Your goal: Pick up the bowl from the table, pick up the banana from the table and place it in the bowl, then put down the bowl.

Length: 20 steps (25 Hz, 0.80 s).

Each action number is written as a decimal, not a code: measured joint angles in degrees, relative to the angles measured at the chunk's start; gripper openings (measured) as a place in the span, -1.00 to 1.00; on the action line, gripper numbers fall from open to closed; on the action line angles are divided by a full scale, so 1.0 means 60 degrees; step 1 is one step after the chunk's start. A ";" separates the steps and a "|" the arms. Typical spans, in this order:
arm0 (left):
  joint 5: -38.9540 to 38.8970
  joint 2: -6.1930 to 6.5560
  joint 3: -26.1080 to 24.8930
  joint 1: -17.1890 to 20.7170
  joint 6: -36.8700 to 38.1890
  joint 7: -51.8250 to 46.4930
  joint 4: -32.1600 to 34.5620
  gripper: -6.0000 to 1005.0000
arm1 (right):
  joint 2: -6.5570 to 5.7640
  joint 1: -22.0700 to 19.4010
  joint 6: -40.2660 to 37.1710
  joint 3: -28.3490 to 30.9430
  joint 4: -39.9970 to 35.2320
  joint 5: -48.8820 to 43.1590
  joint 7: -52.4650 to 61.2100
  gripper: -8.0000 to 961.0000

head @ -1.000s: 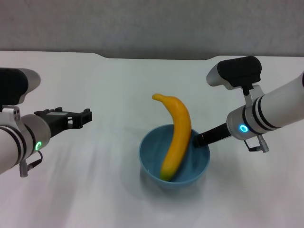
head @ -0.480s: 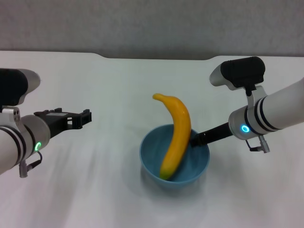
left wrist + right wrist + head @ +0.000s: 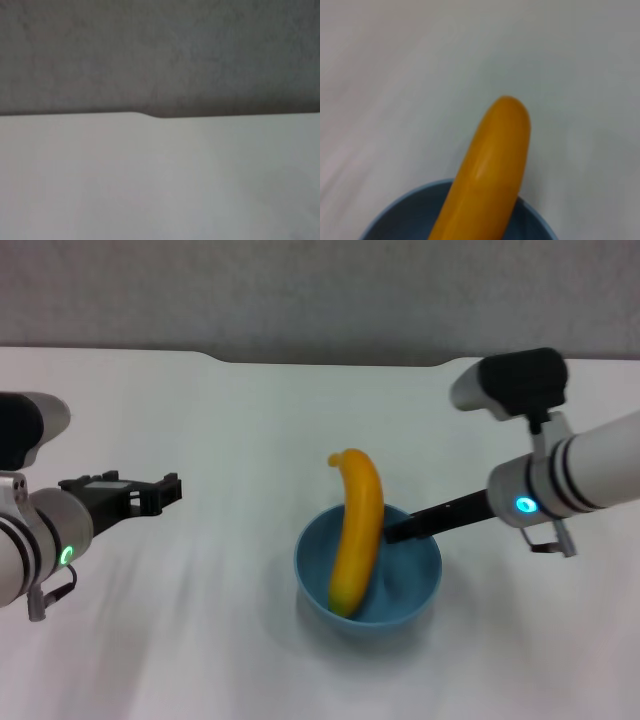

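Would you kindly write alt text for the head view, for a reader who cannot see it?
A yellow-orange banana stands propped in a light-blue bowl on a white table, its top rising over the far rim. The right hand reaches to the bowl's rim beside the banana; the left hand hovers apart at the left.

Left arm: enters frame lower left, forearm slanting up to the right, green light lit.
Left gripper (image 3: 170, 486): mid-left of frame, pointing right, fingers apart, holding nothing.
Right arm: enters from right edge, wrist w/ blue light.
Right gripper (image 3: 392, 533): center frame, dark tip angled down-left; finger state unclear.
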 joint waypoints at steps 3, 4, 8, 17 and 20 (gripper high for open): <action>0.0026 0.0003 0.0001 0.0073 -0.0079 0.0002 -0.0094 0.50 | -0.0024 -0.0345 0.0362 0.0564 0.0438 -0.0483 -0.0011 0.56; 0.0031 0.0003 0.0001 0.0105 -0.0138 0.0004 -0.0105 0.50 | -0.0025 -0.0527 0.0552 0.0851 0.0677 -0.0700 -0.0027 0.66; 0.0021 0.0003 0.0000 0.0142 -0.0241 0.0005 -0.0108 0.49 | 0.0002 -0.1235 0.1243 0.1481 0.2027 -0.1018 -0.0225 0.76; 0.0153 0.0002 -0.0013 0.0568 -0.1081 0.0010 -0.0165 0.49 | 0.0137 -0.3482 -0.0381 0.1046 0.5191 -0.0402 -0.1121 0.86; 0.0415 -0.0009 0.0009 0.0973 -0.1950 0.0010 -0.0197 0.49 | 0.0139 -0.4351 -0.1772 0.0618 0.5623 0.0386 -0.2067 0.85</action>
